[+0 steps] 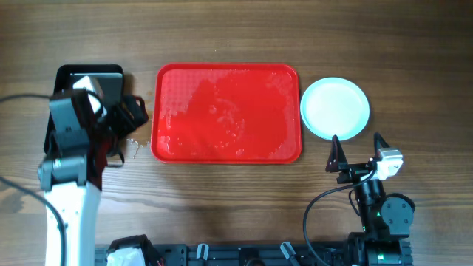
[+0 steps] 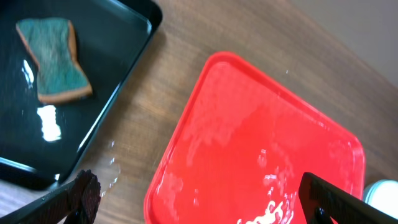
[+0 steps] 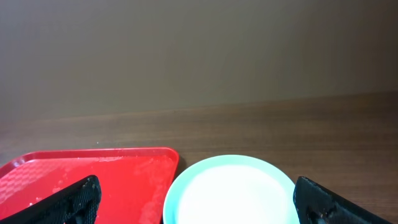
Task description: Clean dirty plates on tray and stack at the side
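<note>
Wood-grain worktop (image 1: 222, 29) is running brown and matte across the whole overhead view, with the grain going left to right.

The tray (image 1: 222, 111) is lying flat at the centre, with its long side along the grain. Its red floor is glistening with a film of water and scattered droplets.

The plates (image 1: 335, 108) are sitting on the worktop just beside the tray's right rim, off the tray. They are showing as one pale aqua-white round outline with a clean-looking face. How many are stacked there cannot be told from above.

A black tray (image 1: 111, 77) is sitting at the far left, apart from the red one and partly hidden under the left arm. A sponge (image 2: 55, 59) with a teal top and a brown base is lying in it, with wet glare beside it. A few water drops (image 1: 135, 144) are beading on the bare wood between the two trays.

The left end effector (image 2: 199, 199) is hanging with its jaws spread wide, gripping nothing, above the gap between the two trays.

The right end effector (image 1: 357, 144) is hanging well above the worktop near the front edge with its jaws also spread wide and empty, pointing toward the plates and just short of them.

A plain grey-brown wall (image 3: 199, 56) is rising behind the far edge of the worktop. It is evenly lit.
</note>
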Controlling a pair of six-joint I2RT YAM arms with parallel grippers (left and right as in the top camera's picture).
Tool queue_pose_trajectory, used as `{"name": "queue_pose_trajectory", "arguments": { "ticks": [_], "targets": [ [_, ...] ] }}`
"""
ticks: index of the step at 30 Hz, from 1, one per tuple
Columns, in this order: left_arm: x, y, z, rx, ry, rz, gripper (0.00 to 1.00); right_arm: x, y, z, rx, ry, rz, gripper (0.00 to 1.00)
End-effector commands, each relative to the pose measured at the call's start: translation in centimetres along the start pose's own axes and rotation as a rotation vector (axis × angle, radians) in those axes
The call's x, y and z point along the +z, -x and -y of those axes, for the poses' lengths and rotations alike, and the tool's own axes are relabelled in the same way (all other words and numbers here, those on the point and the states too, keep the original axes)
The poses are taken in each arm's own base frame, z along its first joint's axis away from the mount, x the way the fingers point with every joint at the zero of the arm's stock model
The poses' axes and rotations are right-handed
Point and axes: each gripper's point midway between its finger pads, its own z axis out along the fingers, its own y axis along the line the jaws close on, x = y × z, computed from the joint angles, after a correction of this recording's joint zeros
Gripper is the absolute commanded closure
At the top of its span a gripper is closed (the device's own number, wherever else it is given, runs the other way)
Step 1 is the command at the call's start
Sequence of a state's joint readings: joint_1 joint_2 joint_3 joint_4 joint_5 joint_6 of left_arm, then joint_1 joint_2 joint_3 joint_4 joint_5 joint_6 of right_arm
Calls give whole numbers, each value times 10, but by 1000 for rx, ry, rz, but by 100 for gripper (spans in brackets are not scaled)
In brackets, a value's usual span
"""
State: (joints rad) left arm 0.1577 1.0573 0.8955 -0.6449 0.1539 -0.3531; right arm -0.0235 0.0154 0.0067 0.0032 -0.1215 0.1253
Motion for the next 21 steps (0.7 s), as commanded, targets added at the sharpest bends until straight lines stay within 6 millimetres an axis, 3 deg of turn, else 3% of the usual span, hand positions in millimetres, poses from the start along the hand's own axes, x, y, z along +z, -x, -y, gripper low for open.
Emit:
{"name": "queue_pose_trajectory", "arguments": {
  "ticks": [1,8,14,21],
  "targets": [
    [6,-23,-13,20,-11,55,0,-1,3,4,-21,-22,15,1],
    [5,-48,3,120,-226,314,0,-1,3,4,-21,-22,15,0],
    [-11,-69,16,401,-290,437,0,-1,3,4,-21,-22,15,0],
    [-7,-85,9,428,-304,482,0,-1,3,4,-22,-22,15,0]
  ]
}}
